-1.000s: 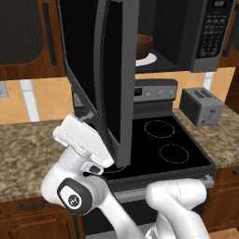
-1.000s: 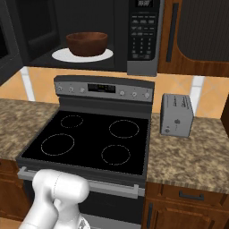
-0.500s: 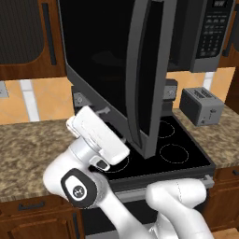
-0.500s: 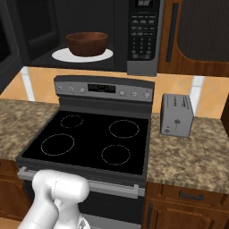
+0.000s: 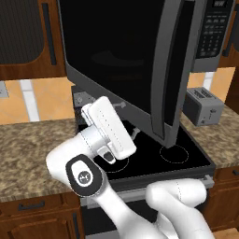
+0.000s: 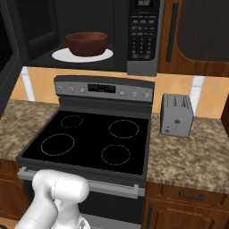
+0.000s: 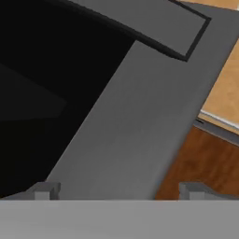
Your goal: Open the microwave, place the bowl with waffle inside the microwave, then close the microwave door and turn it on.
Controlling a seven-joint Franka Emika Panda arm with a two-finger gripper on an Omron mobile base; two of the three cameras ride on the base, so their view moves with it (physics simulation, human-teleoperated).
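At lower centre of the left base view the gripper (image 5: 122, 106) sits against the swung-out microwave door (image 5: 130, 65) — fingers spread, holding nothing. Behind it lies the stove (image 6: 89, 141), a toaster (image 6: 176, 115) on the counter (image 6: 192, 156). Farther back, upper left of the right base view, the bowl (image 6: 87, 43) rests on the white plate (image 6: 62, 55) inside the microwave (image 6: 143, 36).

A black-topped stove (image 6: 91, 141) is sitting at the middle of the right base view, its four ring burners showing and its grey knob panel (image 6: 103, 88) rising at 12 o'clock. A small grey toaster (image 6: 176, 115) is standing upright at 3 o'clock of the stove on the speckled granite table (image 6: 188, 159). Brown wooden cabinets (image 6: 197, 36) are hanging at 1 o'clock, and drawers (image 6: 190, 195) are running beneath the table.
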